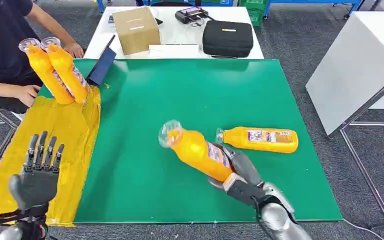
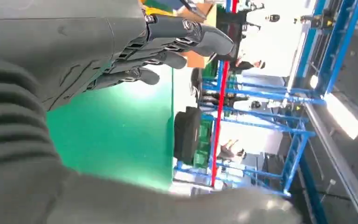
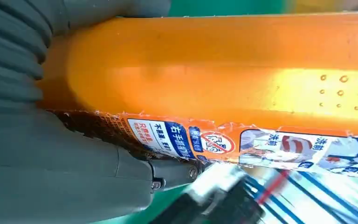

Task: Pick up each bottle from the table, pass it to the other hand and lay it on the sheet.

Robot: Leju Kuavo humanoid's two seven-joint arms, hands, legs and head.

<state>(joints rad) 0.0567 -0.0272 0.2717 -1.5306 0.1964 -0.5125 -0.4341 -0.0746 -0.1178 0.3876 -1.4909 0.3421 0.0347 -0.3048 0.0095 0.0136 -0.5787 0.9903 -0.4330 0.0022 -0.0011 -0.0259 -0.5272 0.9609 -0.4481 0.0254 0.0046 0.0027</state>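
Two orange plastic bottles with clear caps (image 1: pixel 55 70) already sit at the far end of the crinkled yellow sheet (image 1: pixel 55 150), which covers the left edge of the green-topped desk (image 1: pixel 180 100). They lean together, propped up rather than lying flat, next to a person's hand (image 1: pixel 27 94). That reads as about half the job done.

A third orange bottle (image 1: pixel 197 150) is clamped in the right hand (image 1: pixel 242 177) above the desk's near-right area, tilted with its cap toward the sheet. Its torn label and bright liquid fill the right wrist view. The handover is still ahead.

The left hand (image 1: pixel 36 175) hovers above the sheet's near end, holding nothing, fingers straight and apart.

A fourth orange bottle (image 1: pixel 260 139) lies on its side toward the desk's right edge, untouched.
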